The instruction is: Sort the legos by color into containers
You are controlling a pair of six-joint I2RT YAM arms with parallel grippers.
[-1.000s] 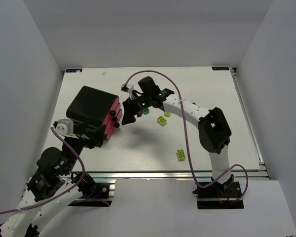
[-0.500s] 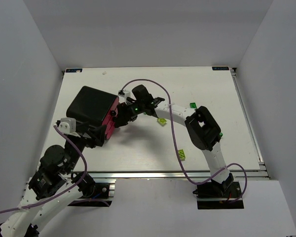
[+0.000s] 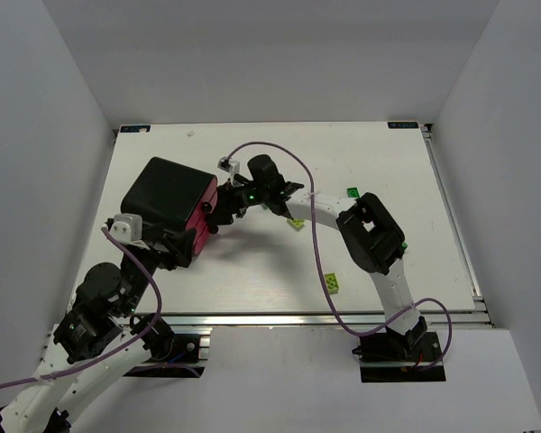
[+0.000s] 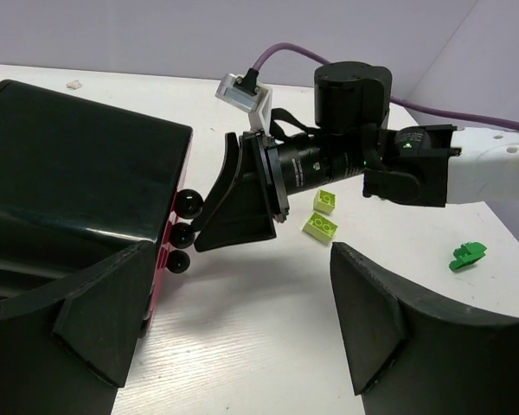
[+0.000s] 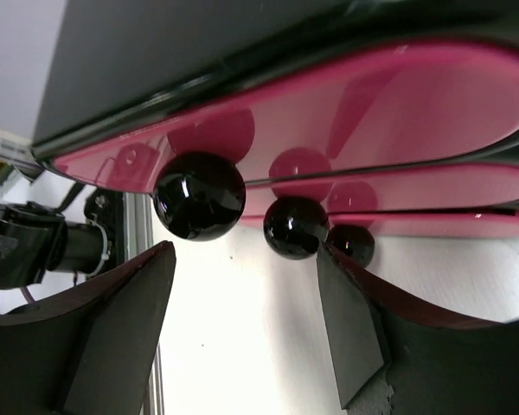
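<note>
The black cabinet (image 3: 165,196) stands at the table's left, its magenta-pink drawers (image 3: 204,215) facing right. In the right wrist view three pink drawers (image 5: 355,99) each carry a round black knob (image 5: 199,195). My right gripper (image 5: 242,264) is open just below the knobs, gripping nothing, and it is seen from above (image 3: 223,214) at the drawer fronts. My left gripper (image 4: 242,346) is open and empty, its left finger (image 4: 104,316) beside the cabinet's (image 4: 69,173) near corner. Two lime legos (image 4: 320,227) lie under the right arm. A green lego (image 3: 353,192) lies further right.
Another lime lego (image 3: 332,284) lies near the front edge, right of centre. The right arm (image 3: 370,230) arches across the table's middle with its purple cable (image 3: 279,149) looping above. White walls close in the table on three sides.
My right gripper has moved left to the drawer knobs and its jaws have narrowed a little. The right arm's elbow swung left, uncovering the green lego. The left arm barely shifted.
</note>
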